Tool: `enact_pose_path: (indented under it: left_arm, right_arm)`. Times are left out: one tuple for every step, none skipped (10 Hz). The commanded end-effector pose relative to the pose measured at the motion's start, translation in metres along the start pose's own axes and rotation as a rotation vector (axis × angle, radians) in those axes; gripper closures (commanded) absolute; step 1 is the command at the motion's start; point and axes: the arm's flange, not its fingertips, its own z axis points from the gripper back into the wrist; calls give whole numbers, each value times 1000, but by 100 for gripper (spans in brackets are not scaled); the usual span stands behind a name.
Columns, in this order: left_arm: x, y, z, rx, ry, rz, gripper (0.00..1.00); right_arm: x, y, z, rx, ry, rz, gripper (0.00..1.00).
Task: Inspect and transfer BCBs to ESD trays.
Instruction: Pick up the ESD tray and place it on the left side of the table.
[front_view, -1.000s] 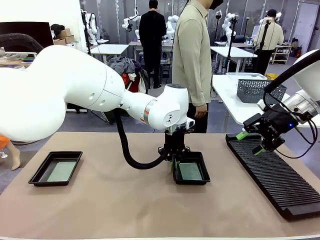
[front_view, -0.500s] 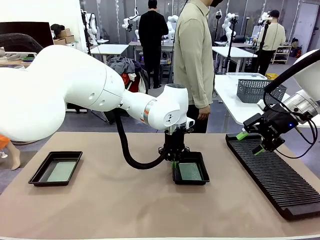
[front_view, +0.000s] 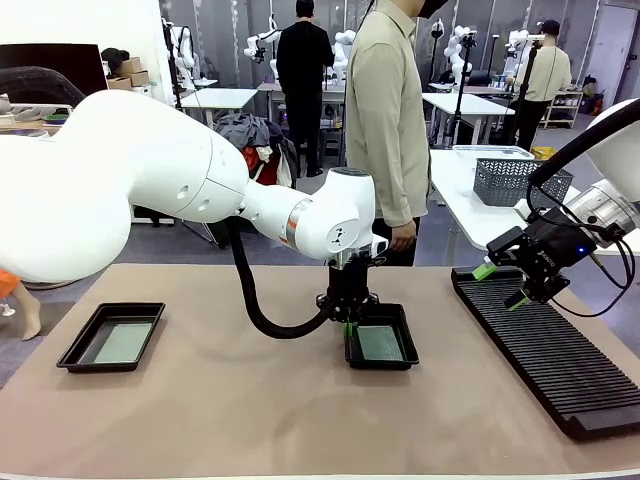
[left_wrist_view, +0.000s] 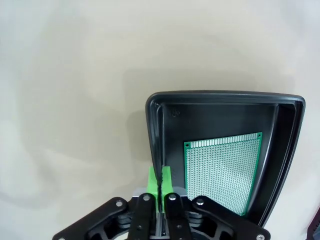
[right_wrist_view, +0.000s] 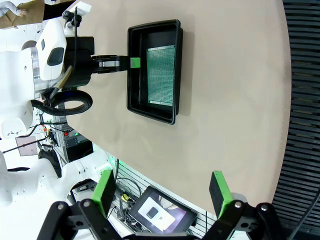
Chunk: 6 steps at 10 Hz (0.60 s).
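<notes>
The left gripper (left_wrist_view: 160, 176) pinches the centre tray's (left_wrist_view: 220, 98) wall, seen from its wrist. That tray holds a green board (left_wrist_view: 220, 170); the left tray (front_view: 84, 350) another (front_view: 120, 342). The right gripper (front_view: 503, 284) hangs wide open, empty.

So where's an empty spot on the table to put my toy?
Best is the bare tan table between the left ESD tray and the middle ESD tray. There is a narrower strip between the middle tray and the black slotted rack. It is crowded where the left gripper pinches the middle tray's wall.
</notes>
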Motion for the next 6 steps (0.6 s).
enact_pose_path:
  left_arm:
    - [0, 0, 0, 3, -2, -2, 100]
    - [0, 0, 0, 3, -2, -2, 100]
    - [0, 0, 0, 3, -2, -2, 100]
    - [0, 0, 0, 0, 0, -1, 97]
    - [0, 8, 3, -29, -7, -3, 97]
    - [0, 15, 5, -59, -9, -11, 97]
  right_arm:
    - [-1, 1, 1, -12, 2, -21, 0]
    - [-1, 1, 1, -12, 2, -21, 0]
    - [-1, 1, 1, -12, 2, -21, 0]
    - [-1, 1, 1, -12, 2, -21, 0]
    - [-1, 1, 1, -12, 2, -21, 0]
    - [-1, 1, 1, -12, 2, -21, 0]
